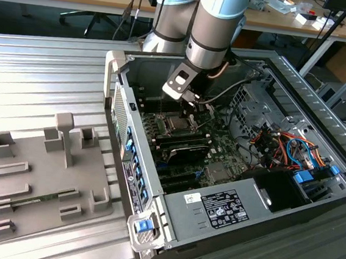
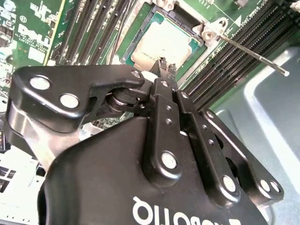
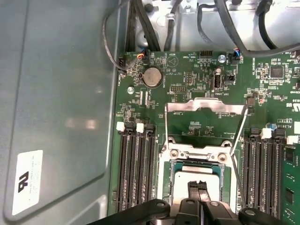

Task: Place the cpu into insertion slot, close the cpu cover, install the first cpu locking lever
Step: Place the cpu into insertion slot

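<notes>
The cpu (image 3: 197, 174) lies flat, silvery face up, inside the insertion slot (image 3: 168, 180) on the green board. In the second wrist view the cpu (image 2: 161, 42) sits just beyond my fingertips. The cpu cover (image 3: 206, 105) is swung open and stands up at an angle, with the board showing through its cut-out. A thin locking lever (image 3: 240, 140) stands loose beside the slot, and it sticks out as a lever (image 2: 248, 51) in the second wrist view. My gripper (image 3: 198, 186) is shut, tips together right over the chip's near edge. In the exterior view the gripper (image 1: 190, 107) hangs inside the case over the slot (image 1: 178, 123).
Black memory slots (image 3: 136, 168) flank the socket on both sides. A grey case wall (image 3: 56, 93) and cables (image 3: 140, 28) are close by. A power supply (image 1: 214, 207) and drive cables (image 1: 282, 146) fill the case's other end. A grey fixture tray (image 1: 39, 178) sits at the exterior view's left.
</notes>
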Robot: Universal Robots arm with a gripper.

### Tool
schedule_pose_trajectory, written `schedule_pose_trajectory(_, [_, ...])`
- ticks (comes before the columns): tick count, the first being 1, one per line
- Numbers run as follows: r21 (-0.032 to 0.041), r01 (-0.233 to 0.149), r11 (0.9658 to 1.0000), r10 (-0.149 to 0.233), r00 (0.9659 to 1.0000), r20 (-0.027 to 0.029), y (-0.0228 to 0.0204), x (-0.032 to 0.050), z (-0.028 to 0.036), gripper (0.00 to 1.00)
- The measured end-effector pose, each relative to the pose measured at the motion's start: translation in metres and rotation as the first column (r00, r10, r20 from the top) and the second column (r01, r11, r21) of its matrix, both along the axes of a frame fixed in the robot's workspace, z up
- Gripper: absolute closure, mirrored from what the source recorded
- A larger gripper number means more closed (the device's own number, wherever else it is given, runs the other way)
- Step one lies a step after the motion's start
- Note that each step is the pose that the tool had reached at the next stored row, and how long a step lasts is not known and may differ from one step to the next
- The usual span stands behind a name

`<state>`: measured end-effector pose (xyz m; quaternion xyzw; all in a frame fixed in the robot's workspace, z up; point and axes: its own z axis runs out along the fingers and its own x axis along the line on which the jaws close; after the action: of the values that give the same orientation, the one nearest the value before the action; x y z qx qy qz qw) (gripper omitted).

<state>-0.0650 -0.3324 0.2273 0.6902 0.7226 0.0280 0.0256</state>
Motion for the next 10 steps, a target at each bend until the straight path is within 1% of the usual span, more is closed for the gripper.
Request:
schedule_pose_trajectory(2, [0.0003, 0.000, 1.0000, 0.000, 1.0000, -0.0008, 0.0000, 0.0012, 0.0023, 0.89])
schedule_pose_trajectory(6, [0.0005, 0.000, 1.0000, 0.000, 1.0000, -0.0016, 0.0000, 0.0024, 0.0049, 0.89])
schedule_pose_trajectory(8, [0.0005, 0.000, 1.0000, 0.000, 1.0000, -0.0016, 0.0000, 0.0024, 0.0070, 0.89])
schedule_pose_trajectory(9, [0.0004, 0.000, 1.0000, 0.000, 1.0000, -0.0016, 0.0000, 0.0024, 0.0090, 0.89])
schedule_pose_trajectory(10, [0.0010, 0.000, 1.0000, 0.000, 1.0000, -0.0015, 0.0000, 0.0025, 0.0089, 0.89])
